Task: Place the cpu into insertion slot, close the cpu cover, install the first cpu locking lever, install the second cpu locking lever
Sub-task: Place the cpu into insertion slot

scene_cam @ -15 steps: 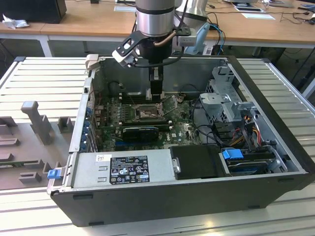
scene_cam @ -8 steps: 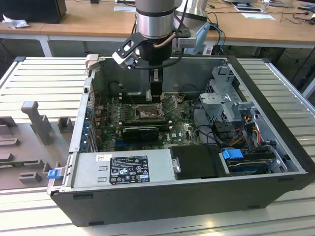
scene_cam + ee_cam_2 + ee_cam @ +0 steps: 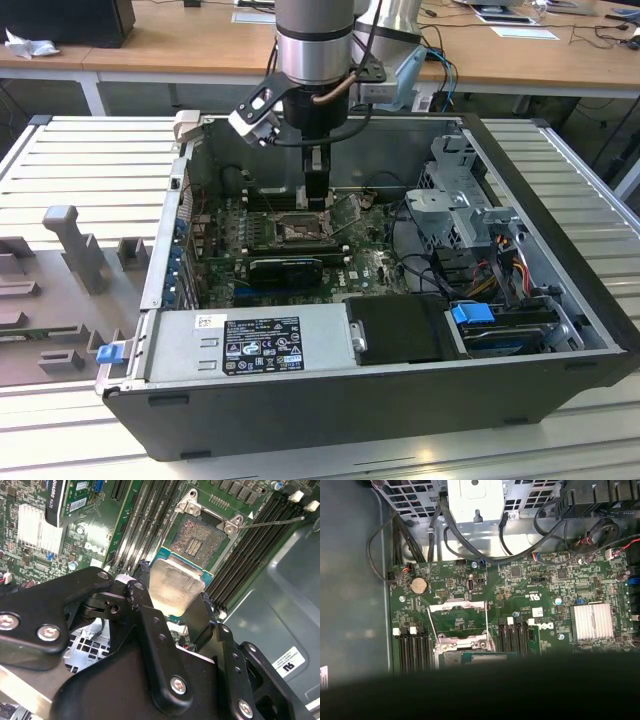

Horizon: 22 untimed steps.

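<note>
The arm reaches down into an open computer case that lies on a ribbed metal tabletop. Its jaws hang low over the motherboard, right above the slot.

In the second wrist view the jaws are closed on the cpu, one black finger against each of two opposite edges. The chip's silvery top faces the camera, and a thin teal rim shows along its far edges. It sits at the near edge of the slot, whose pale field of contacts lies bare in its black frame. I cannot tell whether the chip touches the frame or hangs just above it. Long black memory slots run on both sides of the socket, and a thin wire lever sticks out free beside it, not latched down.

In the first wrist view the cover stands swung open on the far side of the slot, with green board showing through its cut-out. An edge of the cpu peeks out just beside the slot, above the arm's dark bulk.
</note>
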Each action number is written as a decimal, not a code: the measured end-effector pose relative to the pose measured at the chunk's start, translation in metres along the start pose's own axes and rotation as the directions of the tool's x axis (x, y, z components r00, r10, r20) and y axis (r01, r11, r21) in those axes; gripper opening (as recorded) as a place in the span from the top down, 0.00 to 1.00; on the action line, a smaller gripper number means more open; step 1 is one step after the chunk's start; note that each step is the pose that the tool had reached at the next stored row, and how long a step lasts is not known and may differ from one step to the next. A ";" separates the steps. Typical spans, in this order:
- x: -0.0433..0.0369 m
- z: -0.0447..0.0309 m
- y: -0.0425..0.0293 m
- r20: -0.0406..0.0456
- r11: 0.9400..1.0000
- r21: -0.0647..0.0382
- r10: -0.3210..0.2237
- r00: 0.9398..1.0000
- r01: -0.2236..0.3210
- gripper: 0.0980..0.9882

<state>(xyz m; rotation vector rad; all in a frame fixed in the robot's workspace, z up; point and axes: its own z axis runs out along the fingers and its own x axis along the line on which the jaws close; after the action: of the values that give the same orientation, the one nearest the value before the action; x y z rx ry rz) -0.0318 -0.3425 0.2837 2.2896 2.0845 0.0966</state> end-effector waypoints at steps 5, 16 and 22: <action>0.0002 0.0012 0.0000 0.000 1.000 0.000 0.001 1.000 -0.001 0.52; 0.0062 0.0203 -0.0038 -0.008 0.998 0.002 -0.068 0.998 0.068 0.52; 0.0091 0.0366 -0.0084 -0.012 0.994 0.002 -0.107 0.994 0.107 0.52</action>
<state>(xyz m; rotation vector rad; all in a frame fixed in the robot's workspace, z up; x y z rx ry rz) -0.0365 -0.3323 0.2467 2.1791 2.2093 0.1040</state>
